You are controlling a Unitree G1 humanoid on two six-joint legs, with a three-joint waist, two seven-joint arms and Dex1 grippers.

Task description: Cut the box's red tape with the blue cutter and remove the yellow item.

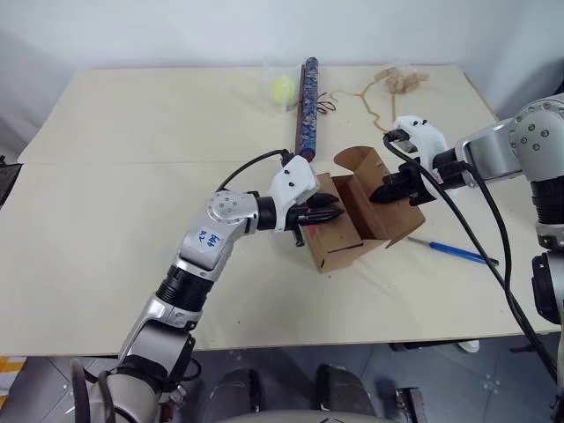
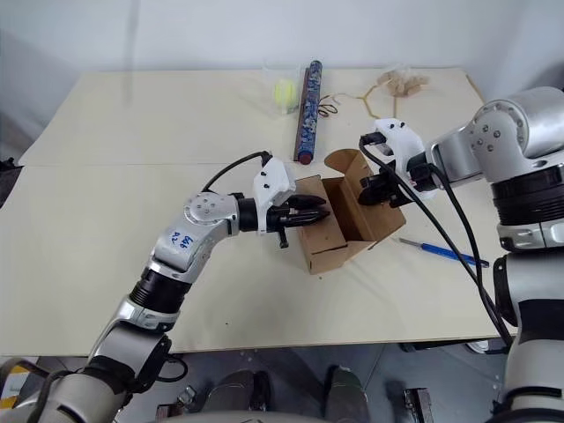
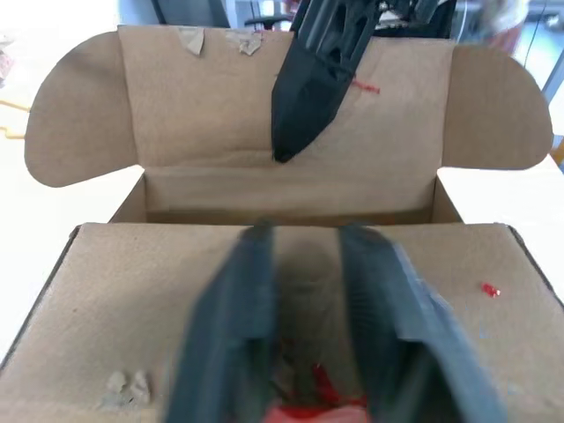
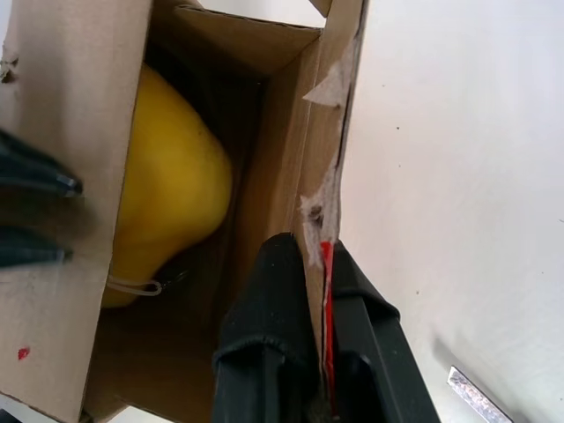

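Carton [image 1: 348,233] sits at table [image 1: 132,176] centre, lid flaps spread apart. Red tape [image 4: 327,291] is already parted: a thin red strip clings to the edge of the flap the right arm holds, and red scraps show at the near flap's edge in the left wrist view. Cutting looks done.

Blue cutter [image 1: 456,253] lies flat on the table at 4 o'clock from the carton, apart from both arms.

Right gripper [image 1: 395,188] is clenched on the far flap at the carton's 2 o'clock side, both fingers pinching the cardboard edge. Left gripper [image 1: 322,212] is over the near flap at the carton's 9 o'clock side, fingers apart above the cardboard, not gripping it.

Yellow plush toy [image 4: 172,185] rests inside the open carton, rounded top exposed, touching an inner wall. Not yet lifted.

Judgement: 1 of 2 steps complete. Remaining: reach in, draw the toy out.

Clutter at 12 o'clock: patterned tube [image 1: 307,104], small yellow-green ball [image 1: 283,89].
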